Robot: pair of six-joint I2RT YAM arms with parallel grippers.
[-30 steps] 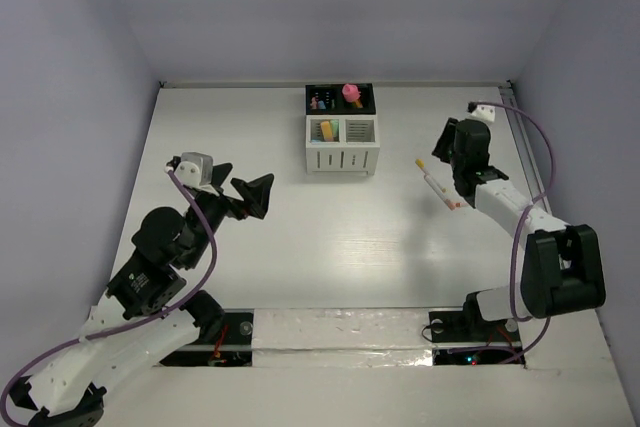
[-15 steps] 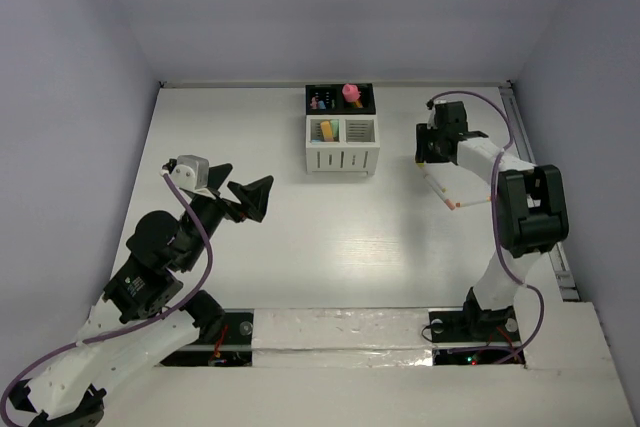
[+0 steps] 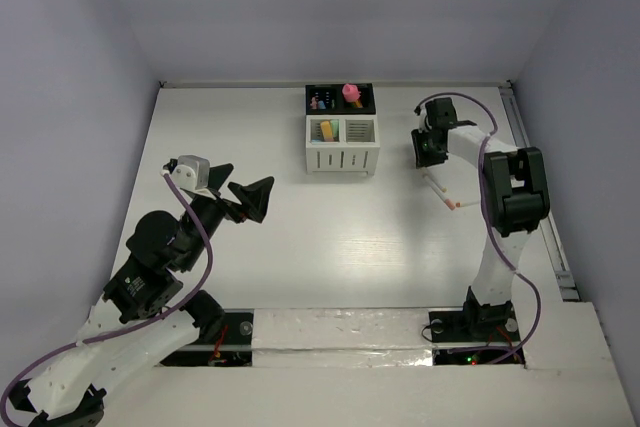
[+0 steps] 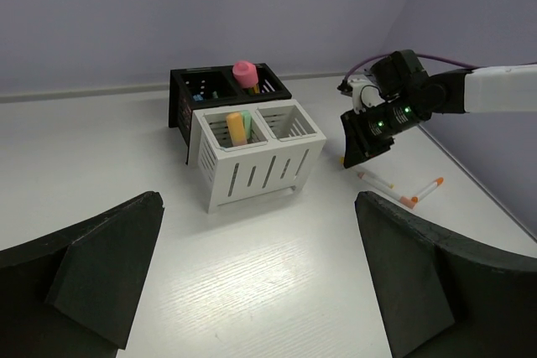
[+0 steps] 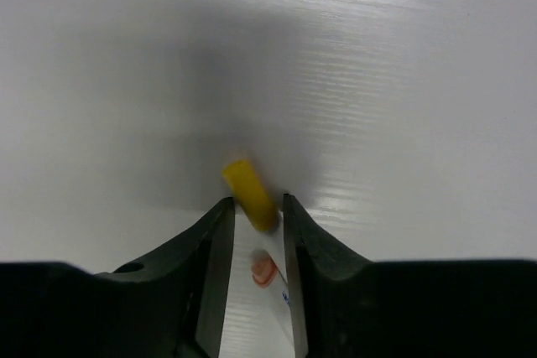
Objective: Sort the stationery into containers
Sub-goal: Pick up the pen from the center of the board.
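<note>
The containers are a black block (image 3: 340,99) joined to a white slatted block (image 3: 343,155) at the back middle. They also show in the left wrist view, black (image 4: 189,105) and white (image 4: 277,167). A thick pink piece (image 3: 350,92) stands in the black right compartment. Orange and green sticks (image 4: 237,127) stand in the white left compartment. My right gripper (image 3: 428,150) is right of the white block, low over the table. It is shut on a white stick with a yellow cap (image 5: 249,194). Two white orange-tipped sticks (image 3: 440,193) (image 4: 428,189) lie beside it. My left gripper (image 3: 243,198) is open and empty.
Enclosure walls stand at the back and both sides. A rail (image 3: 530,167) runs along the table's right edge. The right arm's purple cable (image 3: 455,99) loops above its wrist. The white tabletop (image 4: 277,266) lies between my left fingers.
My right arm has swung back and left, bringing its gripper to the yellow-capped stick on the table. The left arm has barely shifted.
</note>
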